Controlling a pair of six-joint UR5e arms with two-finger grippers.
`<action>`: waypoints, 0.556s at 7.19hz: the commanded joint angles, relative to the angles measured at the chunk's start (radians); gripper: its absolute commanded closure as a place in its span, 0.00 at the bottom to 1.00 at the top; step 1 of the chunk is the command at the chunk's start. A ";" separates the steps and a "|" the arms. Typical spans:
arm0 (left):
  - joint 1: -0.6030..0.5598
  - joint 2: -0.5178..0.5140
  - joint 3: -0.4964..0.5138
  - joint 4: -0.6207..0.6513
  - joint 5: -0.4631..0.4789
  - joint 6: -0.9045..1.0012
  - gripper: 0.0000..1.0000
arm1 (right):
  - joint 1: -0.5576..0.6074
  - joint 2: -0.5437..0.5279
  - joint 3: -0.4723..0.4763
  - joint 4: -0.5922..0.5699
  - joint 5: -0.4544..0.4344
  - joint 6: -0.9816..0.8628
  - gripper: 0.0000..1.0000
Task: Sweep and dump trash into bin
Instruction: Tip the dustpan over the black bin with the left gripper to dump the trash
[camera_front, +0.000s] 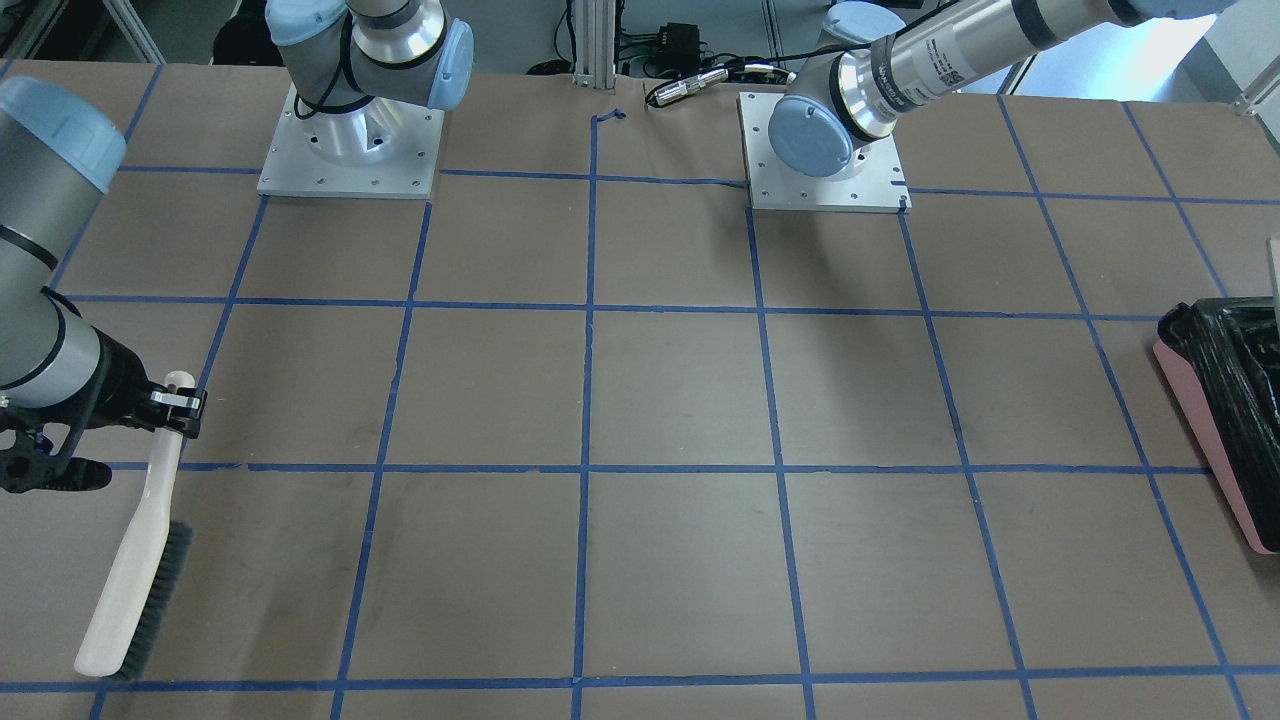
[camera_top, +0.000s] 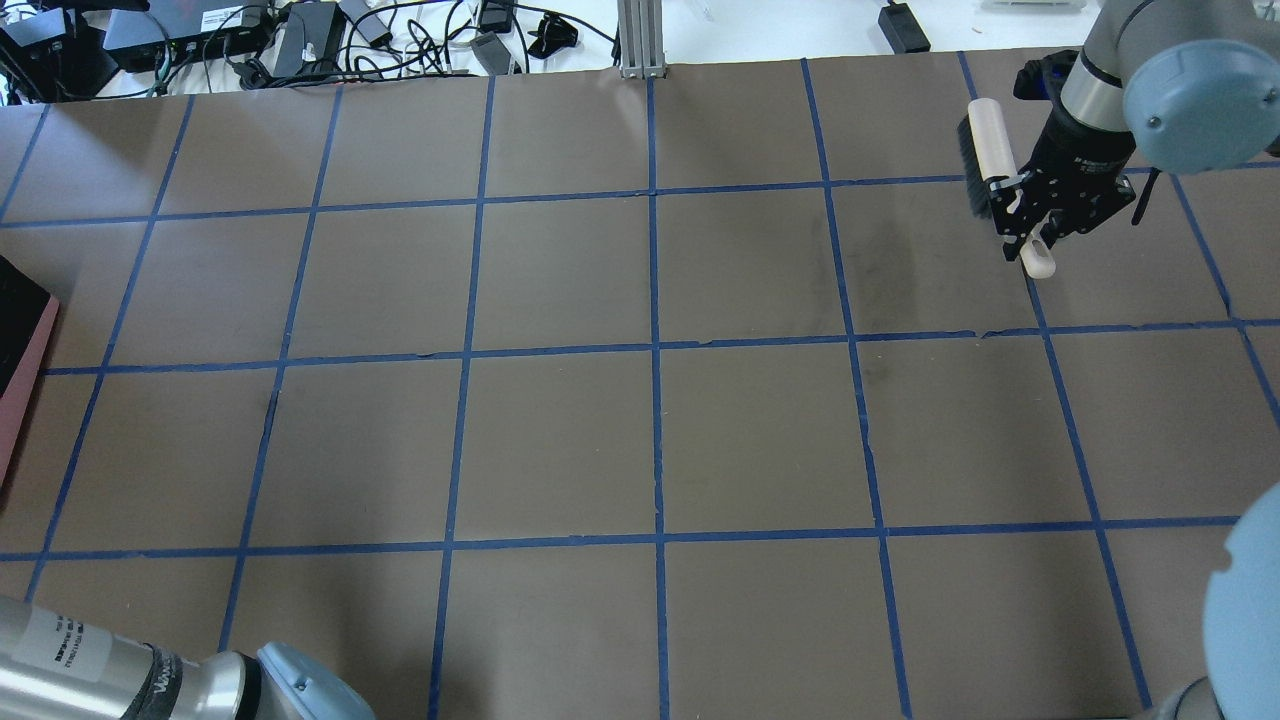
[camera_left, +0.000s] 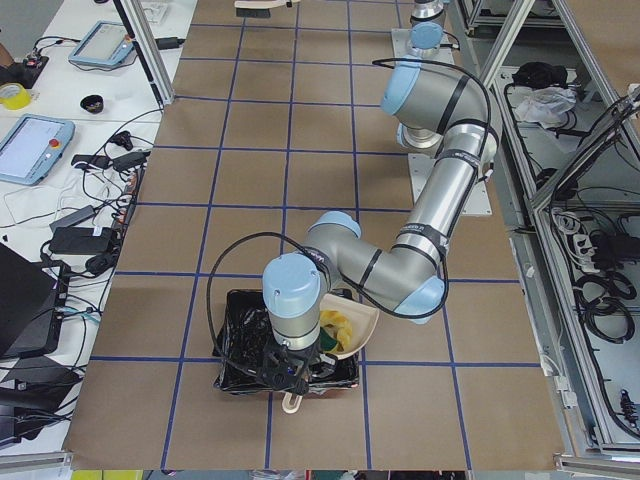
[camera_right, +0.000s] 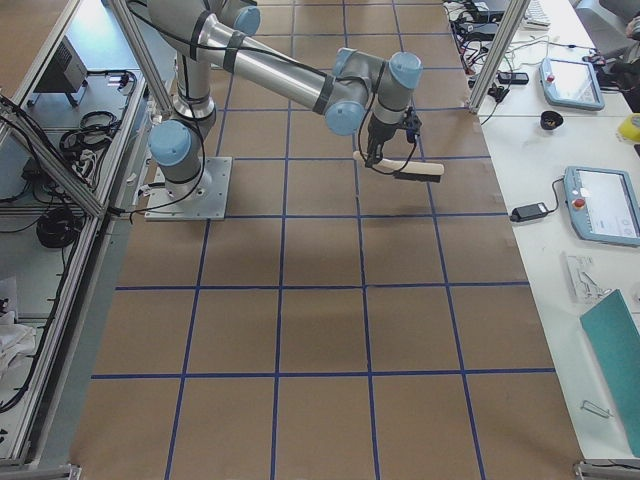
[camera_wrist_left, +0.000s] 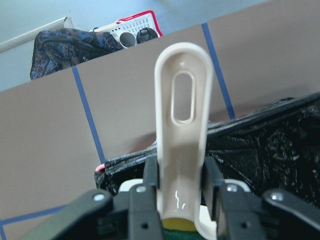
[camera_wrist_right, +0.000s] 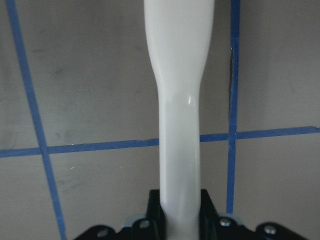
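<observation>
Left gripper (camera_wrist_left: 181, 175) clamps the stiff dustpan handle (camera_wrist_left: 182, 100) above the bin (camera_front: 1203, 435) at the table's (camera_left: 250, 180) left end. The light trash (camera_left: 335, 325) should slide out. Right gripper (camera_top: 1015, 205) grips the brush (camera_top: 985, 135).

Bright, even light; soft shadows, little glare.

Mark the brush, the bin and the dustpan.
brush (camera_front: 140, 525): front-facing view, pale back of the handle.
bin (camera_front: 1220, 350): front-facing view, black liner at the rim.
dustpan (camera_wrist_left: 181, 150): left wrist view, handle below the slot.
</observation>
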 joint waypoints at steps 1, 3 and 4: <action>0.024 -0.034 0.053 0.065 0.000 0.018 1.00 | -0.035 0.028 0.094 -0.082 -0.056 -0.122 1.00; 0.024 -0.050 0.063 0.126 0.005 -0.007 1.00 | -0.066 0.023 0.133 -0.109 -0.059 -0.199 1.00; 0.024 -0.058 0.062 0.152 0.003 -0.039 1.00 | -0.068 0.022 0.136 -0.111 -0.082 -0.197 1.00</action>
